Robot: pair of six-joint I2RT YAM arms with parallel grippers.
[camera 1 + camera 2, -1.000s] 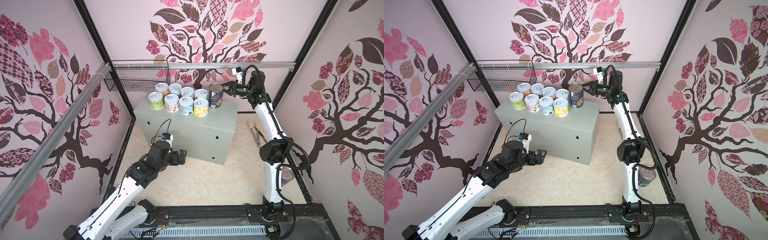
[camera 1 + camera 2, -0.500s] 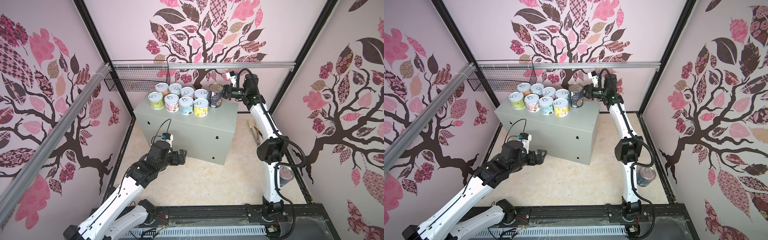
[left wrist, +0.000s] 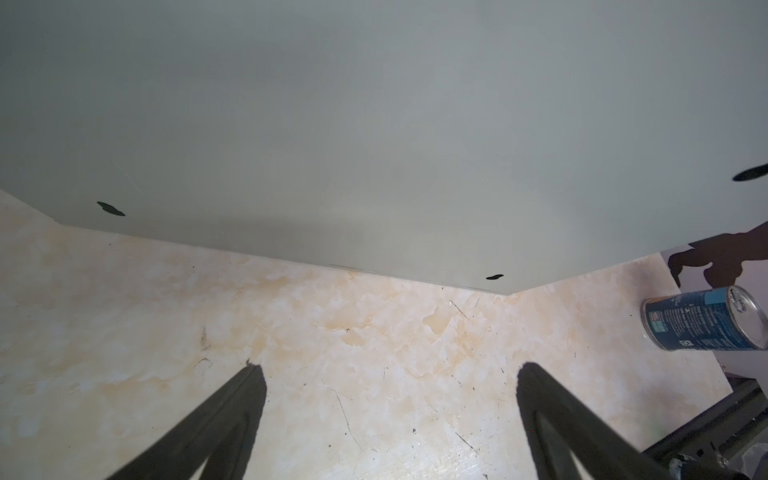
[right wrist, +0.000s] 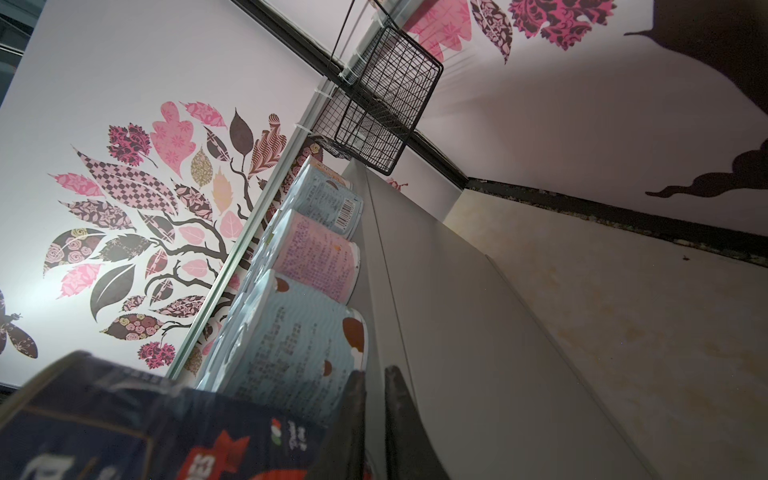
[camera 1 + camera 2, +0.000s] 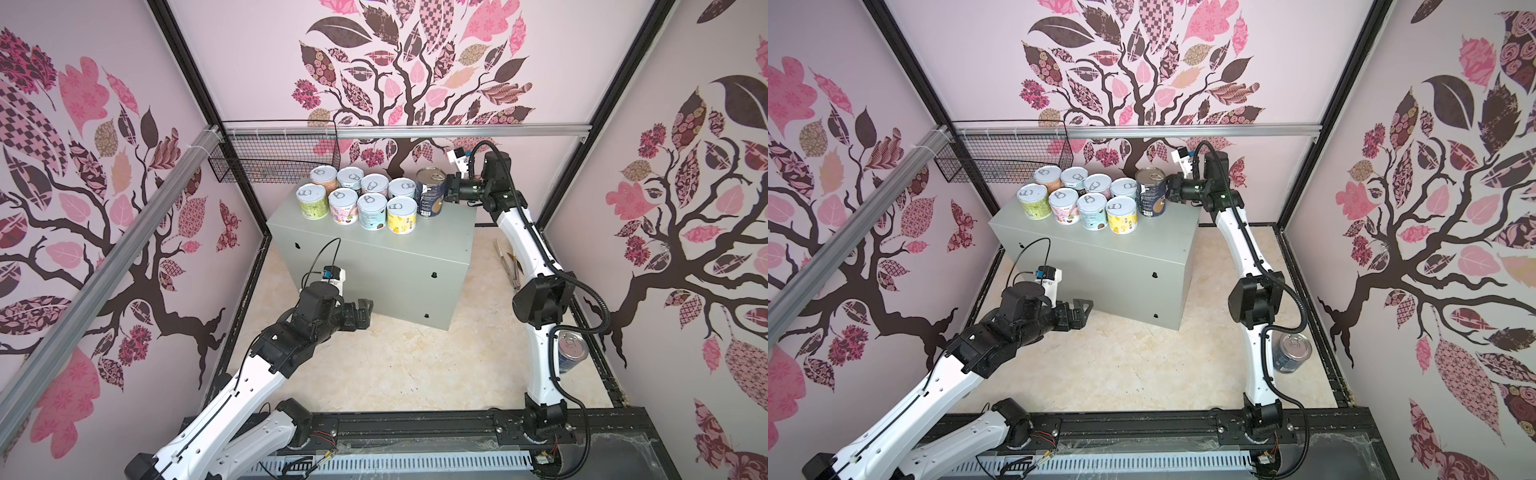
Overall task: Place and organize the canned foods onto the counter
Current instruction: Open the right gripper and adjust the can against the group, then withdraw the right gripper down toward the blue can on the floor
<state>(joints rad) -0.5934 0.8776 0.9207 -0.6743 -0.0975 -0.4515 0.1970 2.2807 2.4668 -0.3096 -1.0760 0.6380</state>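
While eight short cans (image 5: pixel 372 210) stand in two neat rows on the counter (image 5: pixel 374 257), the right gripper (image 5: pixel 448 192) has its fingers pressed together and holds nothing. The dark can (image 5: pixel 431 193) stands on the counter right beside those fingers, at the end of the rows. I think the step is nudging this can into line. Next, one more can needs a lift. The blue can (image 5: pixel 571 353) stands on the floor, far below those fingers, by the right arm's base. The left gripper (image 3: pixel 390 370) hangs low with its fingers spread wide and empty, and the counter's grey side is just ahead of them. The counter's edge runs close by the right fingers. The floor under the left fingers is bare.
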